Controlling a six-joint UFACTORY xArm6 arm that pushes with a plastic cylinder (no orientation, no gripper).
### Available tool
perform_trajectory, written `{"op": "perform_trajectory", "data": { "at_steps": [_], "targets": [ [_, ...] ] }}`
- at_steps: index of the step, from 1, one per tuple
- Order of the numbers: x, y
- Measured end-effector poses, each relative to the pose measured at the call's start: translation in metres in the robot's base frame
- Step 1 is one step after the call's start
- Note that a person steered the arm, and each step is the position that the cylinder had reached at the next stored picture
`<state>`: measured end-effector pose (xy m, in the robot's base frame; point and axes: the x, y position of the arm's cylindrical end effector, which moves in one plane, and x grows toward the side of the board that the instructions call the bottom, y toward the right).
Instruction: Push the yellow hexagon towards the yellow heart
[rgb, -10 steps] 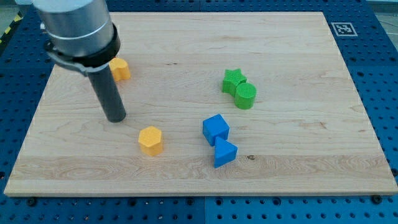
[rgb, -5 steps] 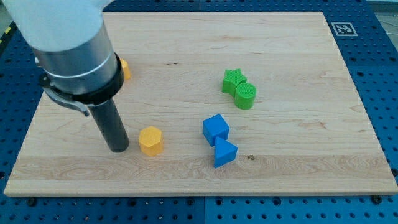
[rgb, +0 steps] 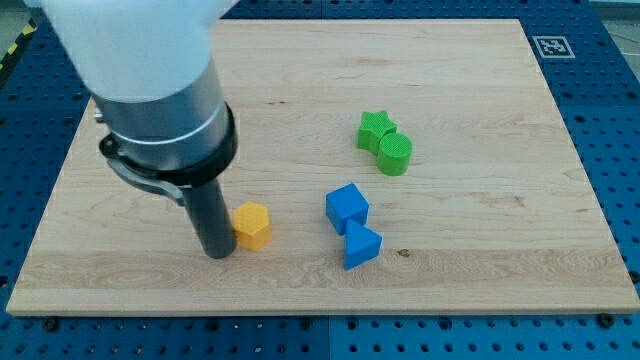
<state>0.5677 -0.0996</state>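
Note:
The yellow hexagon (rgb: 252, 225) lies on the wooden board (rgb: 450, 60) left of centre, near the view's bottom. My tip (rgb: 217, 252) rests on the board just left of and slightly below the hexagon, close to it or touching it. The yellow heart is hidden behind the arm's body in this view.
A blue cube (rgb: 347, 207) and a blue triangle block (rgb: 361, 245) sit right of the hexagon. A green star (rgb: 375, 127) and a green round block (rgb: 395, 154) touch each other further up and right. A marker tag (rgb: 550, 46) is at the board's top right corner.
My tip has moved down and right, from upper left of the hexagon to its lower left side. The arm's body now covers the yellow heart. The hexagon has barely shifted.

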Motion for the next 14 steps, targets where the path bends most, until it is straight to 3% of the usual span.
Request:
{"op": "perform_trajectory", "data": {
  "at_steps": [3, 5, 11, 12, 13, 14],
  "targets": [
    [0.033, 0.037],
    [0.033, 0.063],
    [-0.045, 0.034],
    [-0.036, 0.034],
    [0.007, 0.035],
    [0.010, 0.034]
  ]
}}
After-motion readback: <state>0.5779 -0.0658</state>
